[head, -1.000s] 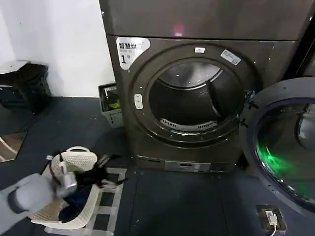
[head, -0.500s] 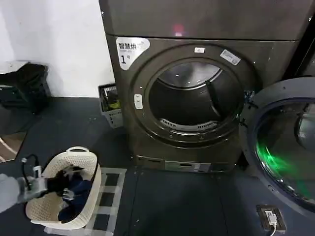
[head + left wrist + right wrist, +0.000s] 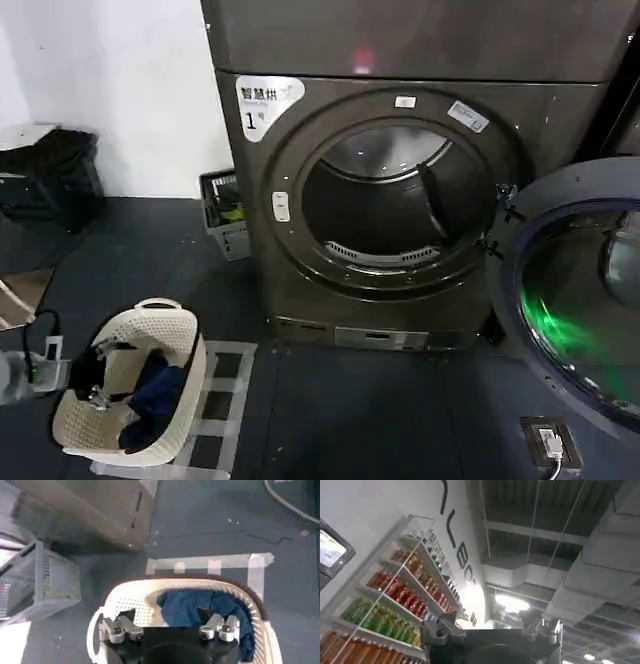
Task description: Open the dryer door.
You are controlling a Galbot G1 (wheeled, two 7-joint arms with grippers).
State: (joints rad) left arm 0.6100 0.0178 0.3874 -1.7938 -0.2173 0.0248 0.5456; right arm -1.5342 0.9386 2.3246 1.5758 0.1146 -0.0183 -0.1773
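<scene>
The dryer door [image 3: 575,290] stands swung wide open to the right of the machine. Its rim frames dark glass with a green reflection. The drum opening [image 3: 385,195] is exposed and looks dark and bare. My left gripper [image 3: 92,368] hangs low at the far left over a white laundry basket [image 3: 165,425], well away from the door. In the left wrist view this gripper [image 3: 166,616] is open with nothing between its fingers, above blue cloth [image 3: 195,607]. My right gripper [image 3: 492,625] is open too and points up at a ceiling and shelves.
The basket rim [image 3: 190,582] sits on floor marked with tape [image 3: 210,562]. A grey crate [image 3: 225,210] stands left of the dryer, and a black bin [image 3: 55,175] is by the wall. A floor socket [image 3: 550,440] lies at the front right.
My left arm has drawn back to the left and down, from above the basket's middle to its left edge. The door and basket have not moved.
</scene>
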